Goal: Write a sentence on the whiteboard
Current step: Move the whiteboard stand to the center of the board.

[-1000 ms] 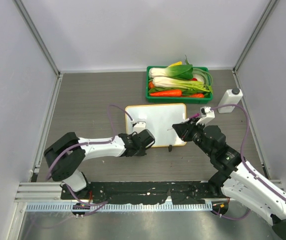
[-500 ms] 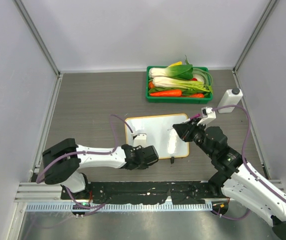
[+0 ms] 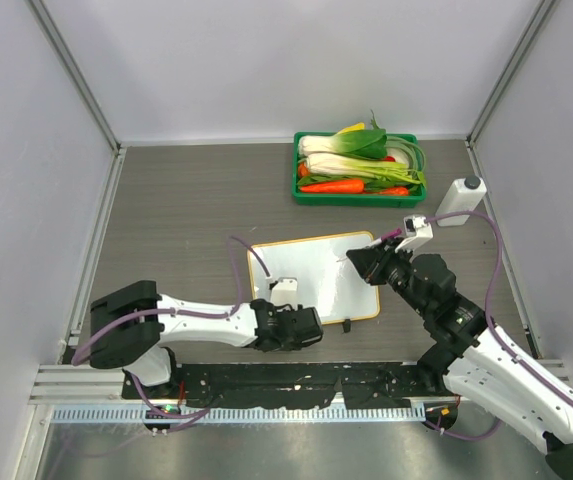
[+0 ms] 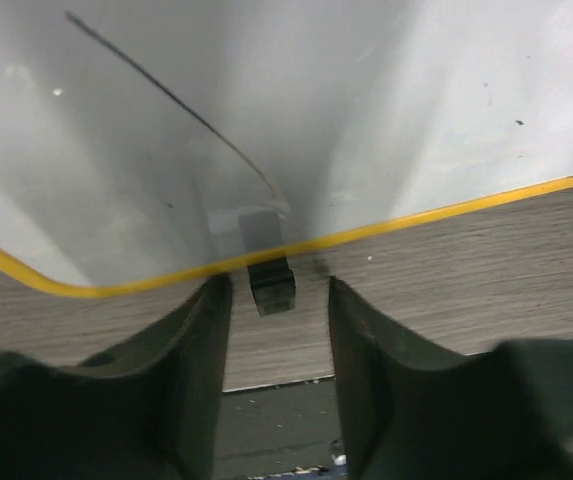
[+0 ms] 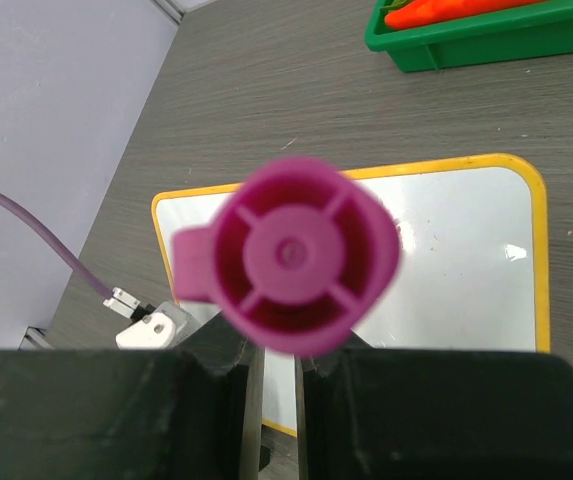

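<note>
- The scene was a grey wood-grain table (image 3: 166,200) closed in by pale walls, with a green tray (image 3: 297,182) of vegetables at the far side and a white bottle (image 3: 459,200) near the right wall.
- The whiteboard (image 3: 318,278) had moved within the last second. It had lain closer to the tray, and now it sat nearer to the arm bases and was turned a little, its right side further back.
- The left gripper (image 4: 272,302) had dragged it there by the near rim. Its fingers now stood apart on both sides of a black clip foot (image 4: 270,285) without pressing it, so the board looked released.
- The right gripper (image 5: 274,380) was clamped on a pink-magenta marker (image 5: 301,265), which hung over the right part of the board.
- I saw no clear words of the sentence on the white surface. In my judgement the placing was finished and the writing had not begun.
- On the near side only a narrow strip of table remained before the black rail (image 3: 296,380) — little room to pull further.
- The far side was open up to the tray, and the bottle stood well apart.
- The left gripper sat just at the near rim, so it could get in the way of strokes in the lower lines.
</note>
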Robot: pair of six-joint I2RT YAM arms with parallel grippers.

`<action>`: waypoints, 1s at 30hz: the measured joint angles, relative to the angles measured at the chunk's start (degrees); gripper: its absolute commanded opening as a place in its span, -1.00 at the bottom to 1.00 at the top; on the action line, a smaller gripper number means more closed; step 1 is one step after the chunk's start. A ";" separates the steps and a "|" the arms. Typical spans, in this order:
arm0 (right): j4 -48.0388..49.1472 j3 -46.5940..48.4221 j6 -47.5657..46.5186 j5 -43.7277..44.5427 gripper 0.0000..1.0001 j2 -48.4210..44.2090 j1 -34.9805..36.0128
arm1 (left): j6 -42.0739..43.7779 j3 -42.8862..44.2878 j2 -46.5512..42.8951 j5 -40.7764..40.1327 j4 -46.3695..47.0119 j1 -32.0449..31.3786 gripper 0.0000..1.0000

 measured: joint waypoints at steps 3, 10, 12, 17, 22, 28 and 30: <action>-0.31 -0.02 0.02 -0.02 -0.97 -0.04 0.00 | -0.04 0.72 0.20 0.09 -0.81 -0.98 0.43; -0.96 -0.52 0.66 -0.66 -0.97 -0.42 0.00 | 0.15 1.60 -0.39 -0.55 -2.54 -2.91 0.58; -1.01 -1.42 0.94 -0.70 -0.97 -1.18 0.00 | 0.33 1.60 -1.20 -0.50 -2.75 -3.23 0.60; -1.01 -2.67 1.20 -1.20 -0.97 -1.33 0.00 | 1.57 1.62 -3.72 -0.79 -2.80 -3.63 0.65; -0.66 -2.67 1.20 -1.81 -0.97 -0.31 0.00 | 2.32 1.68 -5.97 -1.33 -2.78 -4.24 0.72; -0.46 -2.67 1.18 -2.21 -0.97 0.50 0.00 | 2.99 1.68 -6.62 -2.29 -2.80 -4.66 0.75; -0.20 -2.67 1.18 -2.32 -0.97 0.50 0.00 | 3.23 1.68 -7.37 -2.86 -2.82 -4.94 0.79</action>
